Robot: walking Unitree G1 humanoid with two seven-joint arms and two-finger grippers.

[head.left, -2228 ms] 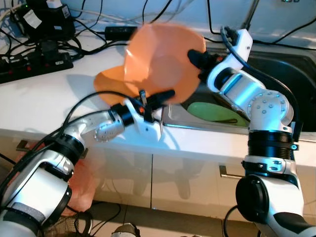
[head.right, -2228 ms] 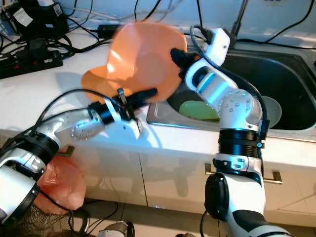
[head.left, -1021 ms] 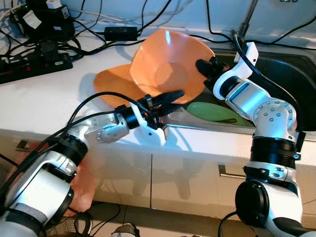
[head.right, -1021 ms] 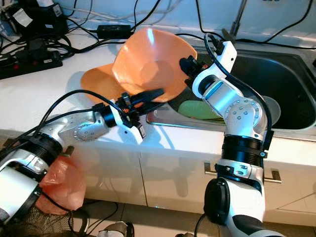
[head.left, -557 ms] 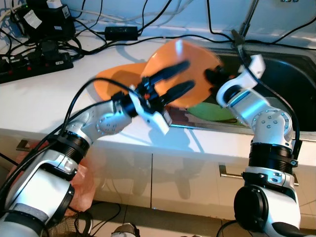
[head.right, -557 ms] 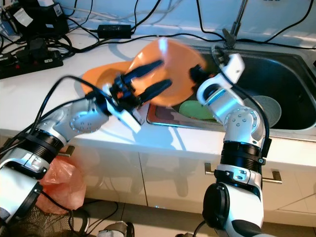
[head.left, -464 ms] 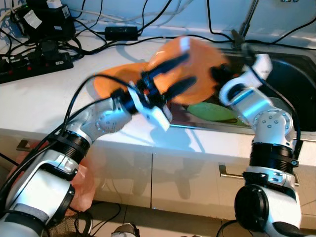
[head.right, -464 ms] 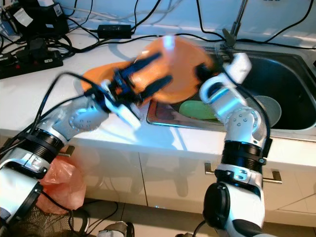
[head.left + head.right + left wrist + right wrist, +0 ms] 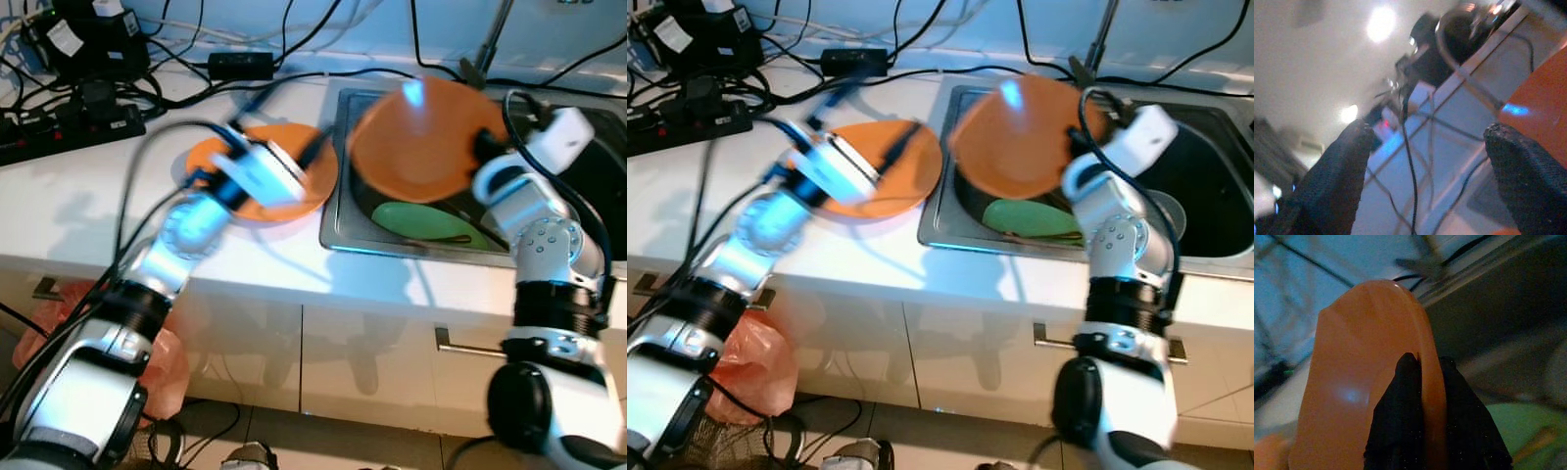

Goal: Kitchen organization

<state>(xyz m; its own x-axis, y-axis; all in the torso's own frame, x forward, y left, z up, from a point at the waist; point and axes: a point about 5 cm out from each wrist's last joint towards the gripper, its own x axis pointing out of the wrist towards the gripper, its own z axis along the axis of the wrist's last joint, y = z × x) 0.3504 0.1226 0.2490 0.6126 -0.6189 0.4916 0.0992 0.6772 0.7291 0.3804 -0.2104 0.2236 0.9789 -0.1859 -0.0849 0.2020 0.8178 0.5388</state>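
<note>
Right gripper (image 9: 1422, 382) has an orange bowl (image 9: 416, 137) by its rim, jaws pinched tight on the edge w/ one finger each side of the wall. Bowl is held tilted in the air over the steel sink (image 9: 341, 211), at approx 1 o'clock in the head views. Below it, inside the sink, lies a green plate (image 9: 423, 222) w/ a thin utensil across it; can't tell what kind.

Left gripper (image 9: 1425, 161) is up over the white worktop (image 9: 88, 196), at approx 10 o'clock, heavily motion-blurred in the head views. In the left wrist view its jaws stand wide apart w/ nothing between them; fingers (image 9: 1334, 176) frame cables and the worktop beyond, plus an orange edge at one side.

A 2nd orange dish (image 9: 294, 191), shallow, sits flat on the worktop just beside the sink's left rim, partly behind the left gripper. It's apart from the held bowl.

Far back at 11 o'clock: black power strip (image 9: 69, 122) w/ plugs, a black adapter brick (image 9: 240, 65), and a tangle of black cables (image 9: 176, 59) running along the wall. Faucet stem (image 9: 495, 39) stands behind the sink at approx 1 o'clock. Below the worktop edge: white cabinet fronts w/ a metal handle (image 9: 465, 345), and an orange-pink plastic bag (image 9: 745, 367) on the floor at 8 o'clock.
</note>
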